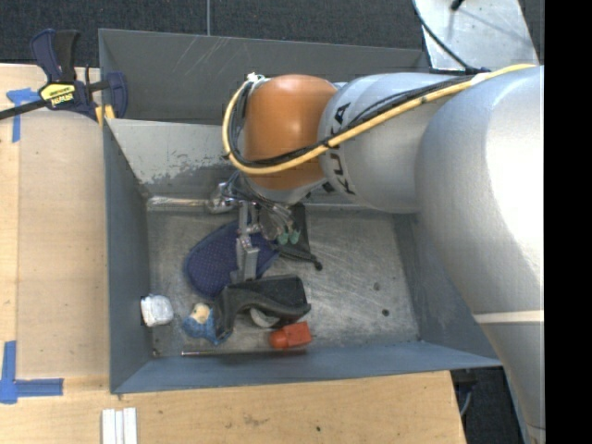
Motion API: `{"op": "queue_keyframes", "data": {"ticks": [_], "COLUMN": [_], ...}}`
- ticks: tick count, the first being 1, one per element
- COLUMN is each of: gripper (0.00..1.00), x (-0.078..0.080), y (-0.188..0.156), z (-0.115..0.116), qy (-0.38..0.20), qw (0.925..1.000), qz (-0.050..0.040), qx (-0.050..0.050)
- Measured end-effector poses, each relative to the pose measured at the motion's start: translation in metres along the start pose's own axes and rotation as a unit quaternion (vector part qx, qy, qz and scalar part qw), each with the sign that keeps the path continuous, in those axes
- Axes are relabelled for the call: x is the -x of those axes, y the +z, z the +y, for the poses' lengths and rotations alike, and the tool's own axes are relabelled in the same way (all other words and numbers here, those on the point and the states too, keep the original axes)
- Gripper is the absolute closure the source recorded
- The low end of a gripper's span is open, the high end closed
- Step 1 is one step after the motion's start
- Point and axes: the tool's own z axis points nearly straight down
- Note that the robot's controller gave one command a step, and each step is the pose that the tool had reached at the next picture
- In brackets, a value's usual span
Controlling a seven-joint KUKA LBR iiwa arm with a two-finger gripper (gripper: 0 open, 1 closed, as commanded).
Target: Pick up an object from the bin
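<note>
My gripper (248,259) hangs below the orange wrist cover in the middle of the bin. Its tip is down at the right edge of a dark blue fabric pouch (209,263). Just in front of it lies a black, flat, angular thing (270,298), and whether the gripper touches either one I cannot tell. A small red-orange piece (290,337) sits by the bin's front wall, below the black thing.
A white crumpled bit (155,311) and a small blue-and-cream toy (202,320) lie in the front left corner. A long metal tool (188,203) rests along the back wall. The bin floor to the right is bare metal. The arm covers the back right.
</note>
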Motion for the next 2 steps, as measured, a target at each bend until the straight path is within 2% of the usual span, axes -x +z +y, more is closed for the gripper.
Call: {"op": "queue_keyframes", "data": {"ticks": [1,2], "gripper": [1.00,1.00], "x": [0.004,-0.008], "y": [-0.005,-0.135], "z": [0.000,0.011], "qy": [-0.001,-0.041], "qw": [1.0000,0.9991], "qz": [-0.0050,-0.0018], "qx": [-0.001,-0.002]}}
